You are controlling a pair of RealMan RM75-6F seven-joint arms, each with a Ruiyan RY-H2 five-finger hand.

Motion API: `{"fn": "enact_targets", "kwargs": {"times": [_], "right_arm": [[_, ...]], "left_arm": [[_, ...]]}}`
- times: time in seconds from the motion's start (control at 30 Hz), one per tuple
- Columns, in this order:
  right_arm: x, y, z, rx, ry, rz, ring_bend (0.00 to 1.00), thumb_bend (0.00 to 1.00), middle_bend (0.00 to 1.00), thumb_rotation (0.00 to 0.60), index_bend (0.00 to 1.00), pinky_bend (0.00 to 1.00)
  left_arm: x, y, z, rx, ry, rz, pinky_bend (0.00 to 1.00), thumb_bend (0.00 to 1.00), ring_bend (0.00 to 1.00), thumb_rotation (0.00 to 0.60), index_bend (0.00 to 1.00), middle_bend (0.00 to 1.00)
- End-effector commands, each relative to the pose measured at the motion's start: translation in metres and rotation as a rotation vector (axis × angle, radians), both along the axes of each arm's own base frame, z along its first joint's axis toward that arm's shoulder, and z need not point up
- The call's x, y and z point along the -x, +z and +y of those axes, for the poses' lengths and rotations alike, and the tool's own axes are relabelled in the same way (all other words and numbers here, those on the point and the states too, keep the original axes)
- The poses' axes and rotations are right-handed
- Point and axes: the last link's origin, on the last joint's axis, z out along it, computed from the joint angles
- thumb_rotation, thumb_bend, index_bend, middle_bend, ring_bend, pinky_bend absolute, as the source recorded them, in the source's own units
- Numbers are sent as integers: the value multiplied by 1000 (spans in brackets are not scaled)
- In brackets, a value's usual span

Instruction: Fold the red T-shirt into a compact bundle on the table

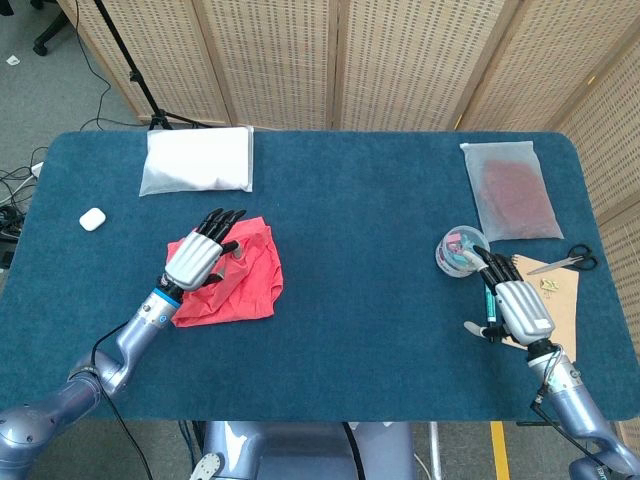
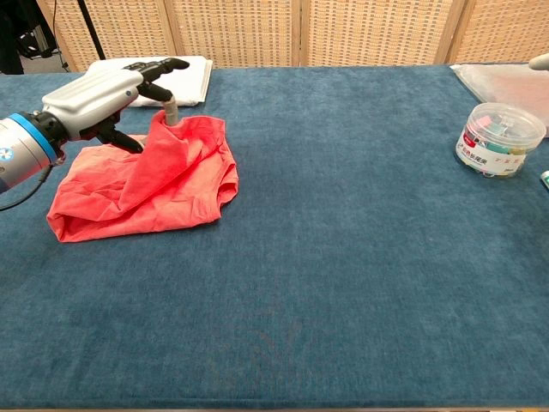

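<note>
The red T-shirt [image 1: 235, 278] lies crumpled on the blue counter [image 1: 360, 210], toward the counter's left part, in front of the white folded bag [image 1: 197, 160] that rests at the far edge. The left robot hand [image 1: 197, 257] hangs over the shirt's left half, back upward, its dark fingers [image 1: 222, 222] stretched toward the far edge of the shirt. In the chest view the left robot hand [image 2: 103, 94] is raised above the cloth, and a fold of the shirt [image 2: 163, 172] stands up in a peak against its thumb and the fingers beneath, so the hand grips that raised fold while the rest of the garment stays on the counter. The forearm slopes down and back from the shirt to the near left edge of the counter.

The right robot hand [image 1: 517, 305] sits far to the right of the shirt, palm down, just in front of the clear tub of clips [image 1: 462, 249] and partly over a brown board [image 1: 555, 300]. Its fingers point toward the tub; it holds nothing, with the fingers lying extended and slightly apart. Scissors [image 1: 566, 263] lie on the board's far side, and a frosted pouch [image 1: 510, 190] lies beyond the tub. A small white case [image 1: 92, 219] sits left of the shirt.
</note>
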Motion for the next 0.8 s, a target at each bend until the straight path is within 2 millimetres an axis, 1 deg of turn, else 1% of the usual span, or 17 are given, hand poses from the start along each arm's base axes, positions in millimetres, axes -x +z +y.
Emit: {"fn": "enact_targets", "kwargs": {"times": [0.03, 0.17, 0.47, 0.5, 0.53, 0.57, 0.63, 0.73, 0.8], "right_arm": [[0, 0, 0, -2, 0, 1, 0, 2, 0, 600, 0, 0], [0, -1, 0, -4, -2, 2, 0, 2, 0, 600, 0, 0], [1, 0, 0, -4, -5, 1, 0, 2, 0, 600, 0, 0], [1, 0, 0, -4, -5, 1, 0, 1, 0, 600, 0, 0], [1, 0, 0, -4, -5, 1, 0, 1, 0, 600, 0, 0], [1, 0, 0, -4, -6, 2, 0, 1, 0, 600, 0, 0], [1, 0, 0, -4, -6, 2, 0, 2, 0, 600, 0, 0], [1, 0, 0, -5, -6, 2, 0, 1, 0, 600, 0, 0], [1, 0, 0, -5, -6, 2, 0, 1, 0, 600, 0, 0]], "left_arm": [[-9, -5, -6, 1, -68, 47, 0, 484, 0, 600, 644, 0], [-13, -12, -10, -2, -113, 102, 0, 477, 0, 600, 644, 0], [-25, -27, -17, 1, -166, 141, 0, 453, 0, 600, 633, 0], [-26, -28, -18, -1, -167, 140, 0, 442, 0, 600, 591, 0], [-27, -30, -18, -2, -166, 136, 0, 426, 0, 600, 498, 0], [-29, -32, -19, -3, -162, 133, 0, 418, 0, 600, 445, 0], [-32, -36, -19, 2, -153, 122, 0, 394, 0, 600, 257, 0], [-39, -43, -21, 8, -145, 102, 0, 372, 0, 600, 111, 0], [-43, -47, -22, 13, -137, 93, 0, 356, 0, 600, 46, 0]]}}
